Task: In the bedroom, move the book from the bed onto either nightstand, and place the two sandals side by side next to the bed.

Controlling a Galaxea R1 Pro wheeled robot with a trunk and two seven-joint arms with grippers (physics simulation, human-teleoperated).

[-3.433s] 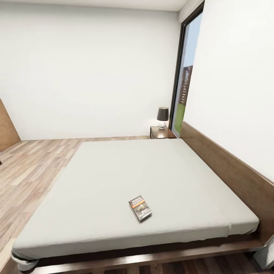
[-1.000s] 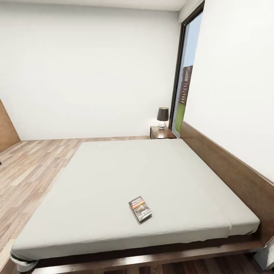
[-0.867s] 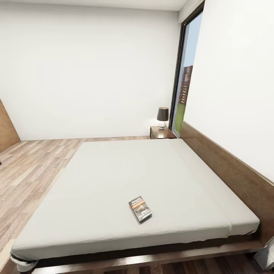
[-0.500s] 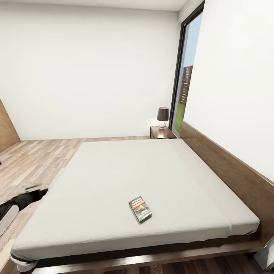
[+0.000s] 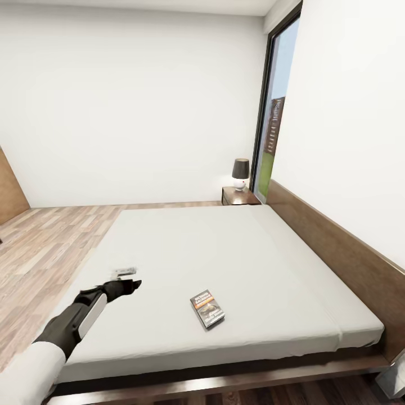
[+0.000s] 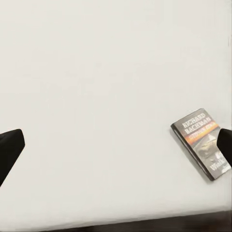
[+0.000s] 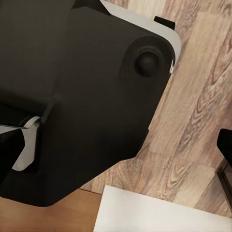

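The book (image 5: 207,308) lies flat on the light-grey mattress of the bed (image 5: 225,247), near its front edge. Its dark cover with an orange band faces up in the left wrist view (image 6: 200,143). My left gripper (image 5: 130,278) hovers over the mattress to the left of the book, open, and apart from it. In the left wrist view its fingertips (image 6: 9,151) sit far apart with nothing between them. My right gripper (image 7: 116,150) is open, pointing at my own black body and the wood floor. The sandals are out of view. A nightstand (image 5: 239,196) stands at the bed's far corner.
A small lamp (image 5: 241,171) sits on the nightstand. The dark-brown headboard (image 5: 337,247) runs along the right wall. A tall black-framed window (image 5: 273,112) is beyond it. Wood-plank floor (image 5: 39,242) lies left of the bed.
My left arm has come in from the left and reached out over the mattress toward the book. The book has stayed where it was.
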